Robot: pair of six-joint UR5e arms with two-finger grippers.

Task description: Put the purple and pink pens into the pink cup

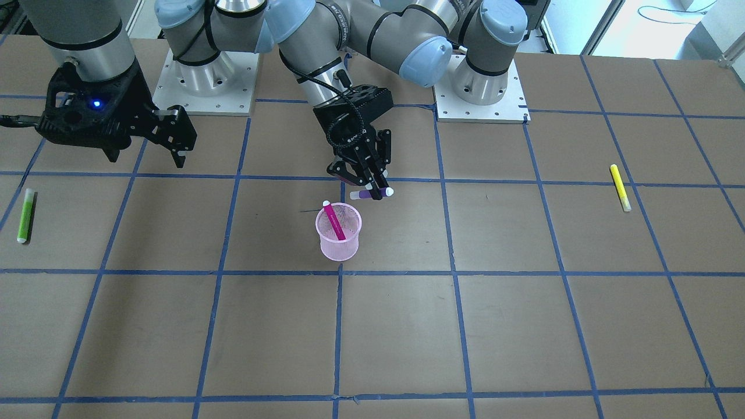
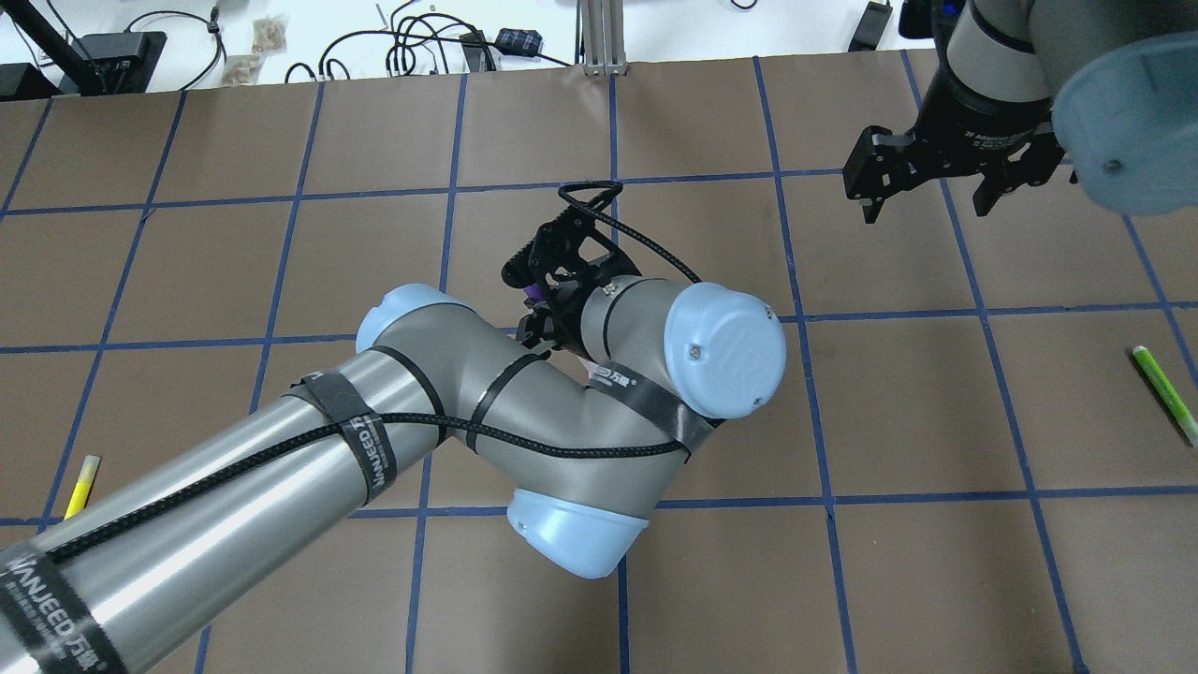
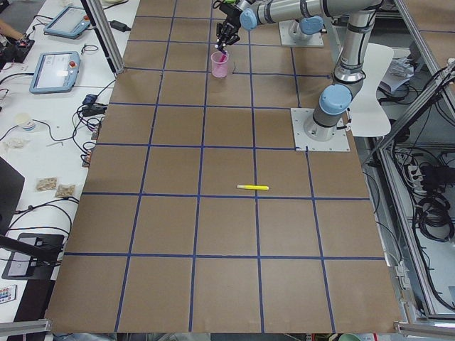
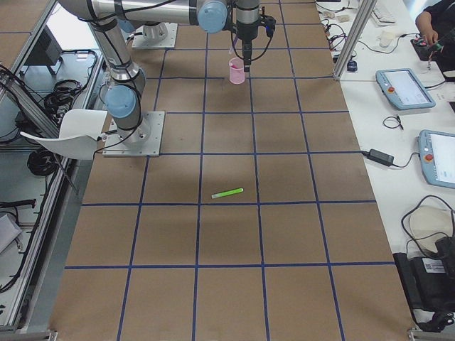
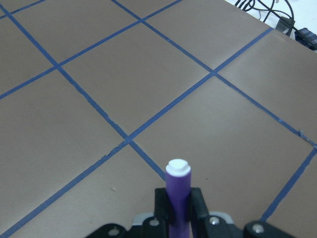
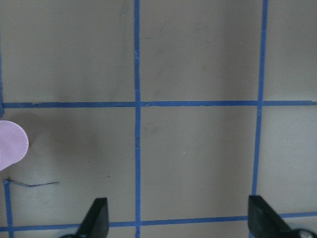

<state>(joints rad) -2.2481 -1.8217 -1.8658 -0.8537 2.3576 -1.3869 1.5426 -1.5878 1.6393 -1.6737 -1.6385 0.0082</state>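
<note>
Two pens count here. The slim pink pen with a white tip (image 1: 333, 221) stands inside the translucent pink mesh cup (image 1: 339, 249), tilted so that its tip pokes above the rim on the side toward the robot. The purple pen with a white cap (image 1: 372, 194) is outside the cup, pinched between the fingers of the left tool (image 1: 375, 189) and lying roughly level. It sits near the cup's rim on the robot's side, without touching it. In the left wrist view the capped end juts forward from between the two black pads.

The right tool (image 6: 178, 220) hangs over the brown paper-covered desk with blue tape gridlines (image 1: 524, 326), well apart from the cup on the robot's right, with its fingers spread wide and nothing between them.

A lime-green marker (image 1: 25, 215) lies flat near one end of the desk. A yellow marker (image 1: 620, 187) lies flat toward the other end. Both are far from the cup.
</note>
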